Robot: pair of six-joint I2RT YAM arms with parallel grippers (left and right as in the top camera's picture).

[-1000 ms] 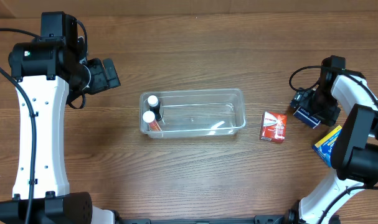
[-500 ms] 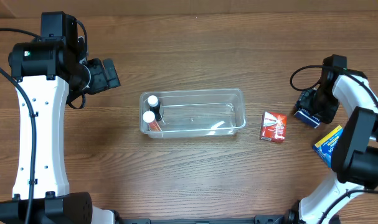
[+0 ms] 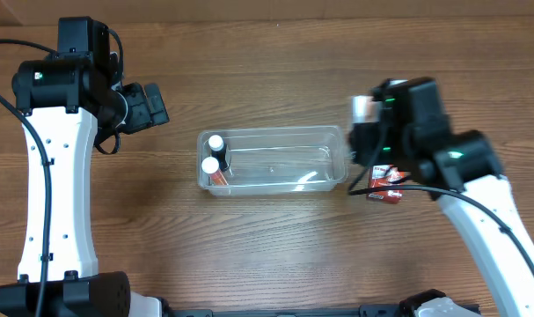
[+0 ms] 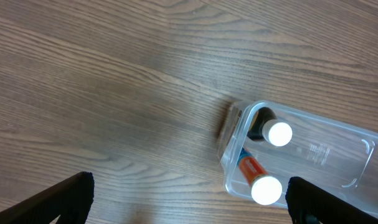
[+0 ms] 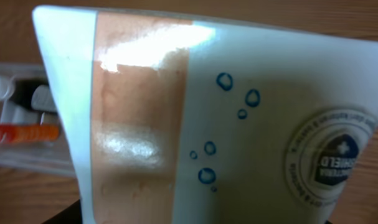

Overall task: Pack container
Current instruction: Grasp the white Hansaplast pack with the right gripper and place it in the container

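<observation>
Jaws of the left gripper (image 4: 189, 185) stand wide apart with nothing between them, toward the upper left of the overhead view. We cannot see the jaws of the right gripper (image 3: 370, 132). A white box (image 5: 195, 124) with a peach band and blue droplets fills its wrist view, clear of the table (image 3: 267, 264), so we judge it clamped there. That gripper hangs over the right end of the container (image 3: 275, 130), which lies at the centre of the overhead frame.

We take the step in hand to be setting this box inside. To do it well, we would bring it over the bare middle and right stretch of the floor, line its long side up with the container, lower it within the rim, and release only once it rests. We should keep off the two white-capped bottles (image 3: 215, 143) at the left end and the red box (image 3: 390, 183) just beside the right wall.

The container is clear plastic: shallow and rectangular, with rounded corners and a raised rim.
</observation>
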